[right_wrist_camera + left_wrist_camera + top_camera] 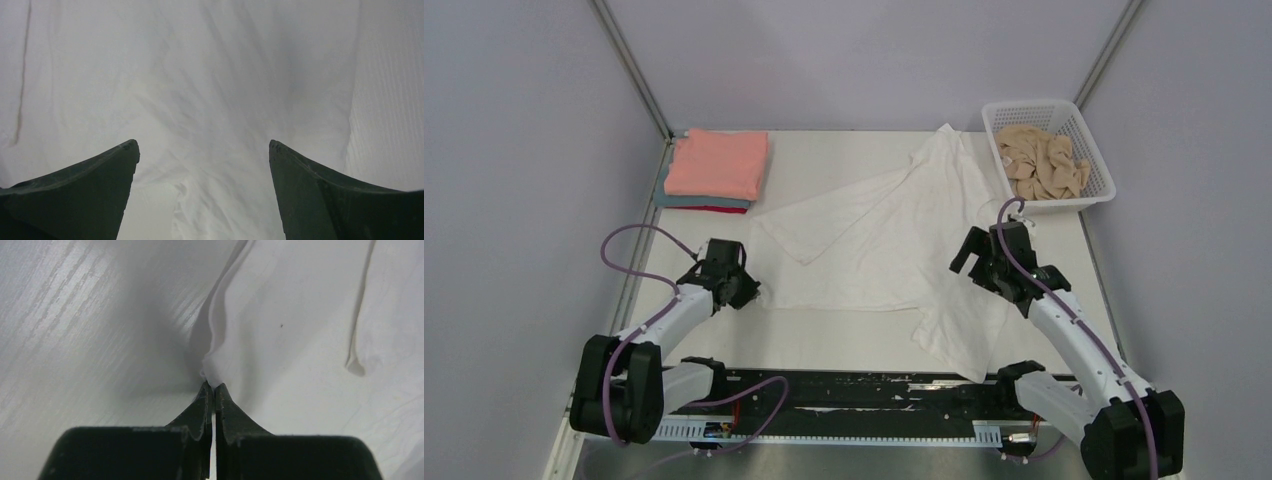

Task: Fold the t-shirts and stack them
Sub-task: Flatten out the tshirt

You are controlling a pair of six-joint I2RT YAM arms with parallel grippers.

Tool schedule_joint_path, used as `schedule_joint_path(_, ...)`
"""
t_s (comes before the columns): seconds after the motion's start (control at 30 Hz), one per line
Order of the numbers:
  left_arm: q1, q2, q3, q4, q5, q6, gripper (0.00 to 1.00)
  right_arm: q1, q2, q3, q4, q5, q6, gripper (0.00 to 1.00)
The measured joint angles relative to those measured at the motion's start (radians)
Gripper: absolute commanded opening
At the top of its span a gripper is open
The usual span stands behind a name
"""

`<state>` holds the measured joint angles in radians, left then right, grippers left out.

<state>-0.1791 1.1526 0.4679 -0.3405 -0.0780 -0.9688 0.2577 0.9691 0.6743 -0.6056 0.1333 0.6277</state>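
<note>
Here, upper left of the overhead view, a folded stack of salmon-pink, teal and red cloth t-shirts (716, 168) sits on the pale surface (824, 345). Lower left, the left jaws are pinched shut on an edge of the large plain white t-shirt (874, 240), spread rumpled across the centre. The right jaws gape wide just above its right side; they should probably grip that edge, then both lift evenly. Upper right, a white plastic mesh basket (1027, 104) holds a crumpled tan t-shirt (1044, 162). Grey walls surround.
</note>
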Motion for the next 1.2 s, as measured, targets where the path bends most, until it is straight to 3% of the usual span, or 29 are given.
schedule_joint_path(0.1, 0.000, 0.008, -0.002, 0.023, 0.011, 0.005, 0.00, 0.083, 0.037, 0.021, -0.092, 0.012, 0.018, 0.90)
schedule_joint_path(0.37, -0.002, -0.001, -0.002, 0.016, 0.002, 0.017, 0.00, 0.276, 0.152, 0.017, -0.326, 0.003, 0.140, 0.83)
schedule_joint_path(0.47, -0.002, -0.029, -0.016, 0.012, -0.005, 0.026, 0.00, 0.330, 0.153, 0.009, -0.393, 0.003, 0.202, 0.70)
schedule_joint_path(0.9, -0.002, -0.175, -0.049, -0.014, -0.028, 0.054, 0.00, 0.396, 0.195, -0.124, -0.381, -0.093, 0.317, 0.45)
schedule_joint_path(1.0, -0.002, -0.179, -0.050, -0.014, -0.026, 0.059, 0.00, 0.397, 0.223, -0.117, -0.363, -0.100, 0.314, 0.33)
schedule_joint_path(1.13, -0.002, -0.179, -0.050, -0.003, -0.005, 0.071, 0.00, 0.400, 0.264, -0.090, -0.341, -0.100, 0.305, 0.05)
schedule_joint_path(1.2, -0.002, -0.179, -0.050, 0.006, 0.005, 0.077, 0.00, 0.403, 0.287, -0.066, -0.324, -0.077, 0.292, 0.00)
